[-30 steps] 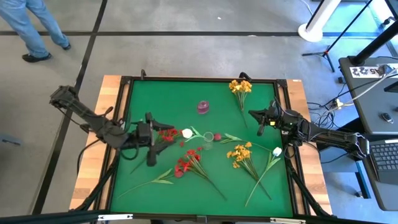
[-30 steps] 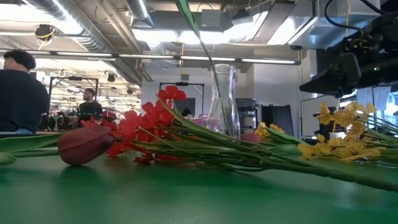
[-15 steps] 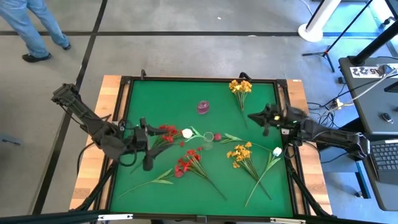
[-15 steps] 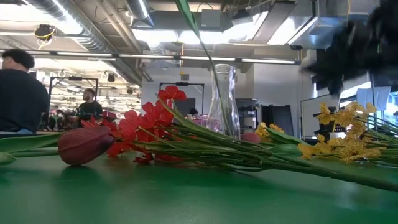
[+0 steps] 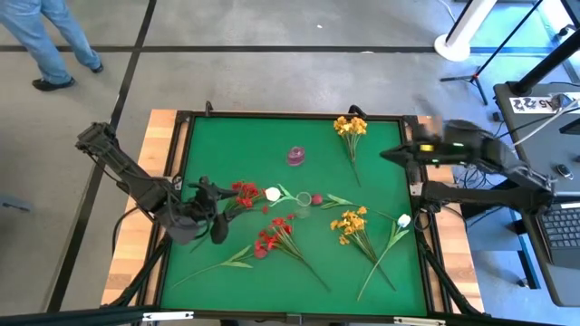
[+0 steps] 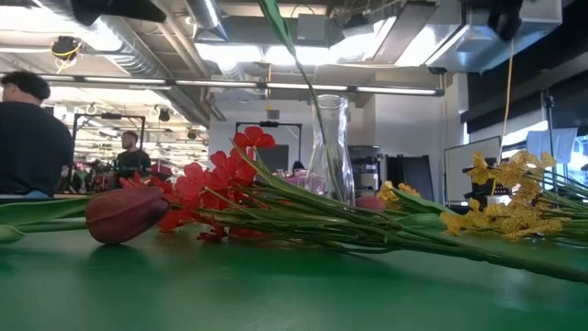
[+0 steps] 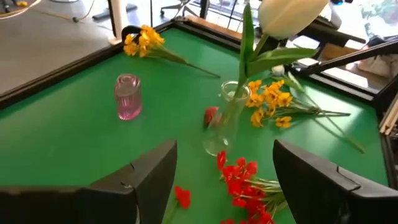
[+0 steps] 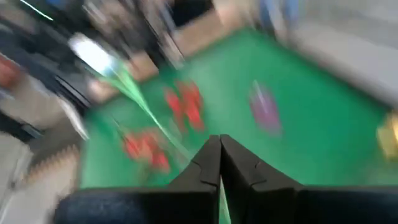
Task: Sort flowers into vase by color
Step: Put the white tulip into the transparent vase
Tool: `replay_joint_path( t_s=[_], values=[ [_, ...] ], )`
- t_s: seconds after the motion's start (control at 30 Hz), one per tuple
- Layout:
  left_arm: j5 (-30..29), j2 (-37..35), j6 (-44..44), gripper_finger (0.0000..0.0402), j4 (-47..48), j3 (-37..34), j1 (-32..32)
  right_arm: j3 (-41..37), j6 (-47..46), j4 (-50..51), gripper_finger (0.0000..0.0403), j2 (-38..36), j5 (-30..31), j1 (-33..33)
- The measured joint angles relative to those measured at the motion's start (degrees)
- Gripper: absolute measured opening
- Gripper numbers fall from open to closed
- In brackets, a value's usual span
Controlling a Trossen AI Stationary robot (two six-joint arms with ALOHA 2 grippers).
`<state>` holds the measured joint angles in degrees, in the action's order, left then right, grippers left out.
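Note:
My left gripper (image 5: 216, 208) (image 7: 225, 152) is open above the mat beside a red blossom spray (image 5: 242, 192), touching nothing. A clear vase (image 5: 304, 199) (image 7: 225, 118) stands mid-table with a white bud (image 5: 273, 194) on its stem in it, leaning left. A pink vase (image 5: 296, 156) stands behind it. Lying flat on the mat are a second red spray (image 5: 272, 237), yellow sprays (image 5: 350, 126) (image 5: 349, 223) and a white bud (image 5: 403, 220). My right gripper (image 5: 390, 156) (image 8: 220, 146) is shut and empty, raised over the table's right side.
A loose red bud (image 5: 317, 199) lies by the clear vase, and a dark red bud (image 6: 124, 213) lies close to the low camera. The mat's black frame (image 5: 181, 163) borders the work area. A person (image 5: 54, 41) stands on the floor beyond the far left corner.
My right arm has risen and swung back toward the table's right and far edge, leaving the low view. My left gripper has drawn back a little toward the left edge, away from the clear vase. The flowers have not moved.

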<state>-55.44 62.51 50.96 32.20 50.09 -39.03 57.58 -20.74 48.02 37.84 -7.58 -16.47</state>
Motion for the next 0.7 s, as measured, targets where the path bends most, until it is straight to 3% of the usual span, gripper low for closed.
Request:
replay_joint_path(
  t_s=[0.13, 0.23, 0.4, 0.7],
  values=[
    [0.0, 0.3, 0.6, 0.0259, 0.1, 0.0, 0.4, 2.0, -6.9, 16.2, 0.001, 10.2, 0.6, 1.0],
    [0.0, 0.3, 1.4, 0.0259, 0.6, 0.0, 1.1, 1.7, -10.8, 25.4, 0.001, 15.4, 2.1, 5.4],
    [0.0, 0.3, 1.5, 0.0259, 2.5, 0.0, 2.4, 1.7, -20.5, 27.2, 0.001, 18.2, 5.1, 16.8],
    [0.0, 0.3, 2.9, 0.0259, 3.3, -2.6, 3.5, 0.7, -54.7, 21.6, 0.001, 18.5, 30.6, 50.0]
  ],
)
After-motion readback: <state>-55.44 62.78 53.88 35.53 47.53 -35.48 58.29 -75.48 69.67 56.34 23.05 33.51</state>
